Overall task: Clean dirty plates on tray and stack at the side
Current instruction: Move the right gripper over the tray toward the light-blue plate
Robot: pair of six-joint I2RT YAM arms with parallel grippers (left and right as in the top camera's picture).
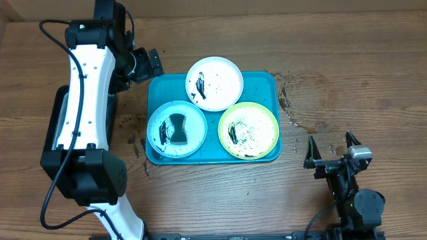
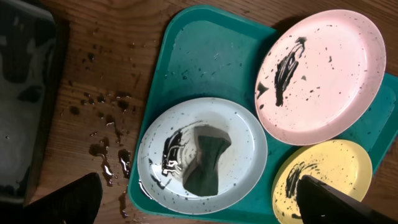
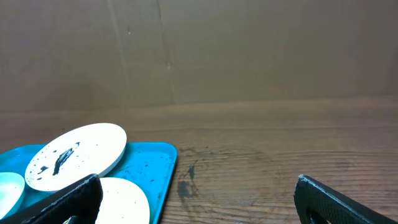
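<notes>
Workspace at the scrubbing stage, largest item to smallest.

The wooden table (image 1: 347, 53) carries everything. The left arm (image 1: 83, 100) reaches along the left edge toward the far left corner of the work.

The turquoise tray (image 1: 170, 87) sits mid-table, keeping the dirty ware and its wet mess in one place. A black tray (image 2: 25, 93) lies left of it, partly under the left arm; its purpose cannot be told.

All three plates are on the turquoise tray, and each carries black smears, so none appears cleaned or stacked yet:
- The white-rimmed plate (image 1: 215, 83) is at the far side and overhangs the far rim.
- The light-blue-rimmed plate (image 1: 195, 120) fills the near left corner.
- The yellow-green-rimmed plate (image 1: 248, 131) fills the near right corner.

A dark sponge (image 1: 177, 128) lies flat in the well of the light-blue-rimmed plate, over its smears. That suggests this plate is the one being wiped.

The left gripper (image 1: 143, 65) hangs just beyond the tray's far left corner. Its jaws are spread wide and grasp nothing, and the sponge lies free below its camera.

The right gripper (image 1: 329, 148) is well apart at the near right, jaws likewise released and empty. It seems parked clear of the wet work.

Dark droplets (image 2: 106, 155) spot the table between the two trays.
</notes>
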